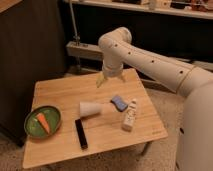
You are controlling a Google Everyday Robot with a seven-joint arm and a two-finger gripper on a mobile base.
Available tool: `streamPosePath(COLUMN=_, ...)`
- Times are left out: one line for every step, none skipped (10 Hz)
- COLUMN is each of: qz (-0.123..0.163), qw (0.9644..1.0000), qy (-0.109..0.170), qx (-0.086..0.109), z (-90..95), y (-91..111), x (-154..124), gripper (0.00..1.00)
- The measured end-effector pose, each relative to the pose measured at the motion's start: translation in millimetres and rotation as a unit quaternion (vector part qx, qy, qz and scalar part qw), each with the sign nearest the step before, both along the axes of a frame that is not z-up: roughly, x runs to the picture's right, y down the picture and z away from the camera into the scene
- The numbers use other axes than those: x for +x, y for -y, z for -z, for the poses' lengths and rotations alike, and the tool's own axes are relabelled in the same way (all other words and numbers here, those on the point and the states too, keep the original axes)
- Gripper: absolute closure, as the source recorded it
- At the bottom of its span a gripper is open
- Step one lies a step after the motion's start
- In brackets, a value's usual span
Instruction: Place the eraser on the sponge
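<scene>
Two-finger gripper [111, 79] held above far edge of wooden table [60, 92], fingers spread, nothing gripped. Green bowl [30, 127] with orange carrot [42, 122] set at left edge. Long flat black eraser bar [81, 133] laid near front edge. White paper cup [90, 108] tipped at centre. Small blue sponge pad [119, 102] just beside it. White labelled bottle [129, 116] toward right edge.

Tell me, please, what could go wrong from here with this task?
1. The claw hangs over the far side of the table; the tipped paper cup lies between it and the eraser, and a low path might roll it.
2. The sponge is shorter than the eraser and close to the white bottle; the eraser may overhang or nudge the bottle.
</scene>
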State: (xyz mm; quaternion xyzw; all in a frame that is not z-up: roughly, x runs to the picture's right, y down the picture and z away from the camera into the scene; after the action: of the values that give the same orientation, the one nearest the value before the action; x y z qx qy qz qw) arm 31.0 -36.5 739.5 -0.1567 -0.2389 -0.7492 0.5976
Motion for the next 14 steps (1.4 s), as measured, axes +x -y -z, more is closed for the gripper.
streamPosePath(qz=0.0, qw=1.0, qy=0.0, qx=0.0, z=0.0, y=0, x=0, gripper=0.22)
streamPosePath(qz=0.0, qw=1.0, qy=0.0, qx=0.0, z=0.0, y=0, x=0, gripper=0.22)
streamPosePath(qz=0.0, qw=1.0, qy=0.0, qx=0.0, z=0.0, y=0, x=0, gripper=0.22)
streamPosePath(qz=0.0, qw=1.0, qy=0.0, qx=0.0, z=0.1, y=0, x=0, gripper=0.22)
streamPosePath(qz=0.001, qw=1.0, qy=0.0, qx=0.0, z=0.8, y=-1, x=0, gripper=0.22)
streamPosePath(qz=0.004, qw=1.0, qy=0.003, qx=0.003, z=2.2, y=-1, x=-2, gripper=0.22)
streamPosePath(qz=0.017, qw=0.9996, qy=0.018, qx=0.009, z=7.5, y=-6, x=-10, gripper=0.22)
streamPosePath(qz=0.025, qw=0.9992, qy=0.028, qx=0.012, z=12.5, y=-12, x=-17, gripper=0.22)
streamPosePath(qz=0.036, qw=0.9984, qy=0.042, qx=0.015, z=20.8, y=-23, x=-28, gripper=0.22)
streamPosePath(qz=0.042, qw=0.9973, qy=0.058, qx=0.016, z=33.3, y=-43, x=-44, gripper=0.22)
streamPosePath(qz=0.047, qw=0.9963, qy=0.071, qx=0.015, z=43.2, y=-60, x=-60, gripper=0.22)
streamPosePath(qz=0.05, qw=0.9955, qy=0.079, qx=0.013, z=48.9, y=-75, x=-71, gripper=0.22)
streamPosePath(qz=0.054, qw=0.9939, qy=0.095, qx=0.01, z=56.7, y=-99, x=-90, gripper=0.22)
streamPosePath(qz=0.058, qw=0.9923, qy=0.109, qx=0.007, z=63.1, y=-123, x=-110, gripper=0.22)
